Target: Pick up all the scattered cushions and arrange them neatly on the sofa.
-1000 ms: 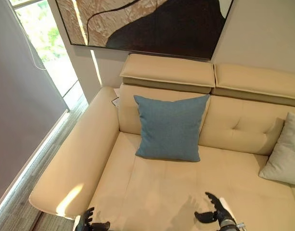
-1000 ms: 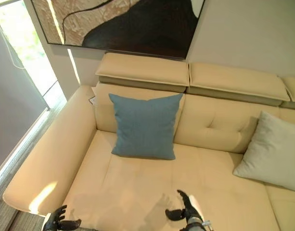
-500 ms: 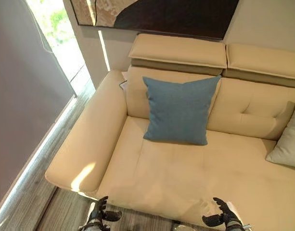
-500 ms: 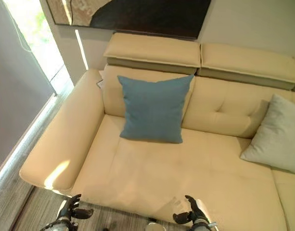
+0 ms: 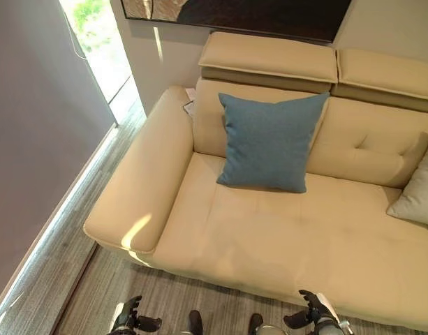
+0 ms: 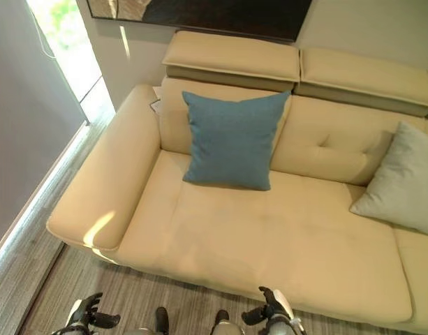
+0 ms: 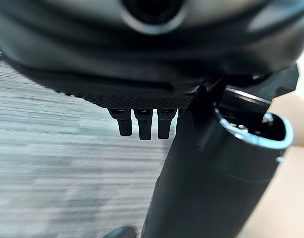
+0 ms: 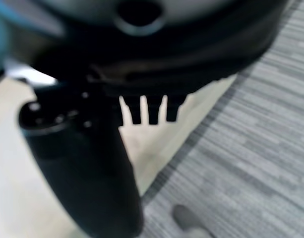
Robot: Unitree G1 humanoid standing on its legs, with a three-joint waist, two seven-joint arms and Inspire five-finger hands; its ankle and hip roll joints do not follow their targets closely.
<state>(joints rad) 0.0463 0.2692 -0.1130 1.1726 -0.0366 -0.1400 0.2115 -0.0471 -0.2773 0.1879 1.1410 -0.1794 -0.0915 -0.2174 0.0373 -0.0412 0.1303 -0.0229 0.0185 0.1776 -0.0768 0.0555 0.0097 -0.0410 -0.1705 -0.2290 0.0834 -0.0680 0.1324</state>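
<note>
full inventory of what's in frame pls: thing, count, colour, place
sofa: 1, cream, along the wall, armrest on the robot's left
headrests: 2 showing, cream, on top of the sofa back
blue cushion: 1, blue, upright against the sofa back, on the left seat
grey cushion: 1, light grey, leaning against the back towards the right end, partly cut off by the view's edge
picture: 1, dark with a tan part, on the wall above the sofa
window: 1, bright, in the wall to the left
floor: grey wood-look, in front of and left of the sofa
left hand: dark, fingers relaxed, empty, high over the floor
right hand: dark, fingers relaxed, empty, by the sofa's front edge
</note>
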